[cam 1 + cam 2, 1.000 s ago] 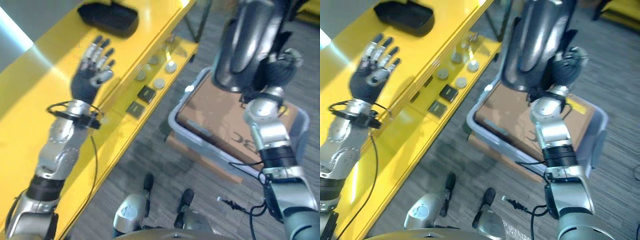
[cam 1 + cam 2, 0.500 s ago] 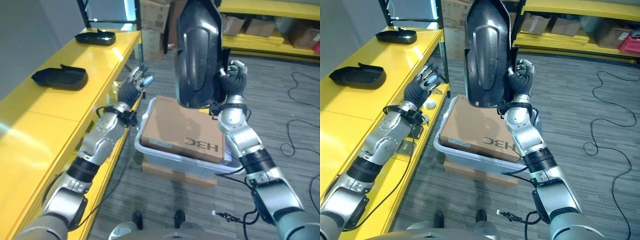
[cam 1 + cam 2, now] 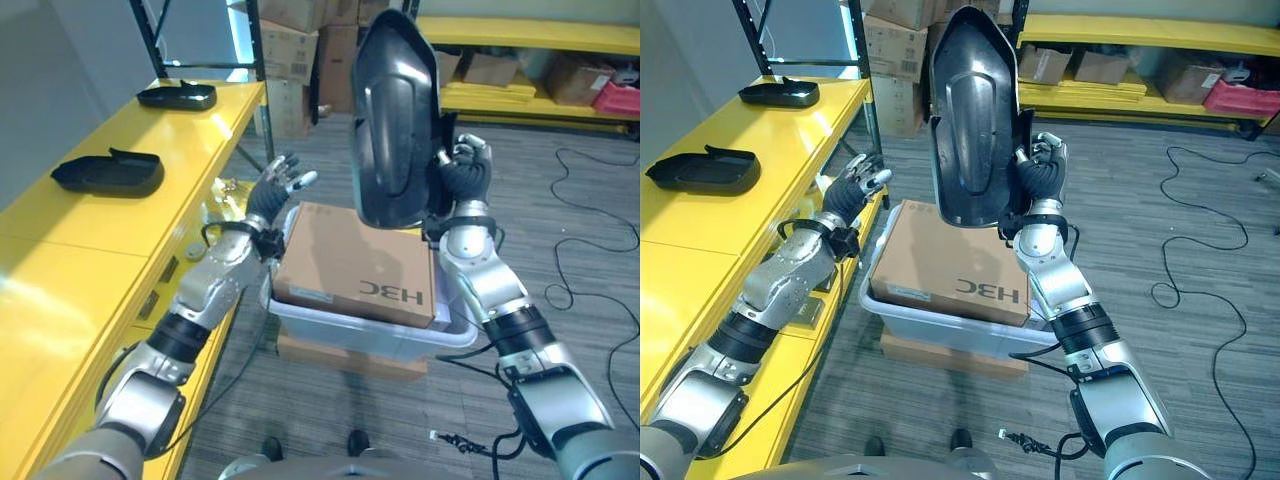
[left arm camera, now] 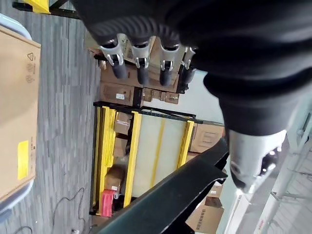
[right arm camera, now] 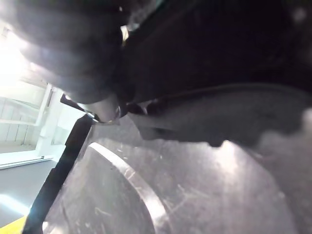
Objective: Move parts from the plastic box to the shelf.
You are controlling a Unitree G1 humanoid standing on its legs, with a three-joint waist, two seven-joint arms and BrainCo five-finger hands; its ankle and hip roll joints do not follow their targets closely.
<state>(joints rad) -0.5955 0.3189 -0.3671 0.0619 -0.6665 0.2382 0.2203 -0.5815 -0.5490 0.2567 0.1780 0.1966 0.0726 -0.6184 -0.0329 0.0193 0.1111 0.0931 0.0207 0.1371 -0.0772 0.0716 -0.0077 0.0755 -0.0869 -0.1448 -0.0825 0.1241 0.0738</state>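
Observation:
My right hand [image 3: 462,172] is shut on the edge of a large glossy black moulded part [image 3: 392,118], held upright above the grey plastic box [image 3: 370,338]. A brown cardboard carton [image 3: 350,264] lies in that box. The same part [image 3: 975,115] shows in the right eye view, and its scratched inner face [image 5: 195,185] shows close up past my right hand. My left hand [image 3: 271,187] is open, fingers spread, in the air beside the box's left rim, between the box and the yellow shelf [image 3: 70,235]. Its straight fingers [image 4: 141,66] hold nothing.
Two black parts [image 3: 107,171] [image 3: 176,95] lie on the yellow shelf's top. Small pieces [image 3: 218,192] sit on its lower level. The box rests on a flat carton [image 3: 345,355] on the floor. Boxes and yellow racks [image 3: 540,70] stand at the back; a black cable [image 3: 590,250] trails on the right.
The camera has lifted and swung right. My left hand stays open but has moved from over the yellow shelf to the box's left rim. My right hand keeps the black part upright over the box.

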